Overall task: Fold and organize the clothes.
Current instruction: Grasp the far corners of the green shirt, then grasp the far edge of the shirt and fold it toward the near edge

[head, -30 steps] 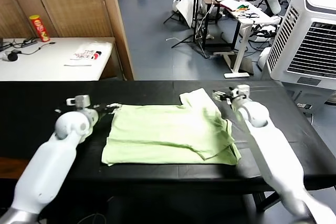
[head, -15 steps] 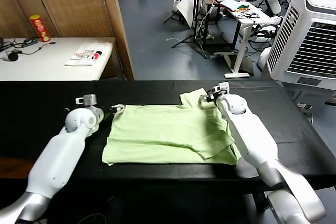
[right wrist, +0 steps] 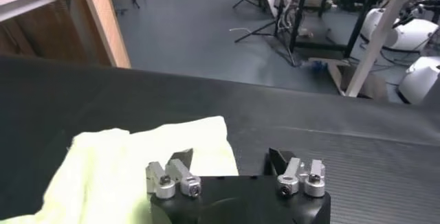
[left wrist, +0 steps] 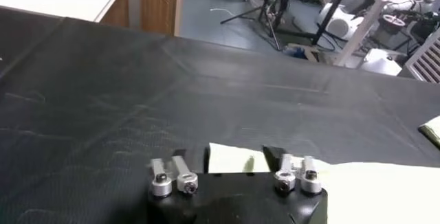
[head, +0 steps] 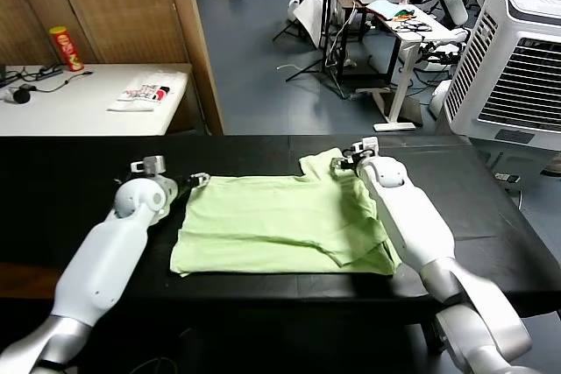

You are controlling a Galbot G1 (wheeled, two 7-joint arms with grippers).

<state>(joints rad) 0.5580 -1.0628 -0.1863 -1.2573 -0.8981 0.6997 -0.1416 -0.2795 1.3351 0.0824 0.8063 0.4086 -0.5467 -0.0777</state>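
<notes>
Both claws, left claw (head: 198, 179) and right claw (head: 344, 161), now closer onto shirt (head: 280, 221) corners.

Floor: blue-grey (head: 254, 59) | black counter (head: 70, 172) in front | white side table (head: 79, 102) at left | wooden partition (head: 188, 32) | white air cooler (head: 517, 67) at right
</notes>
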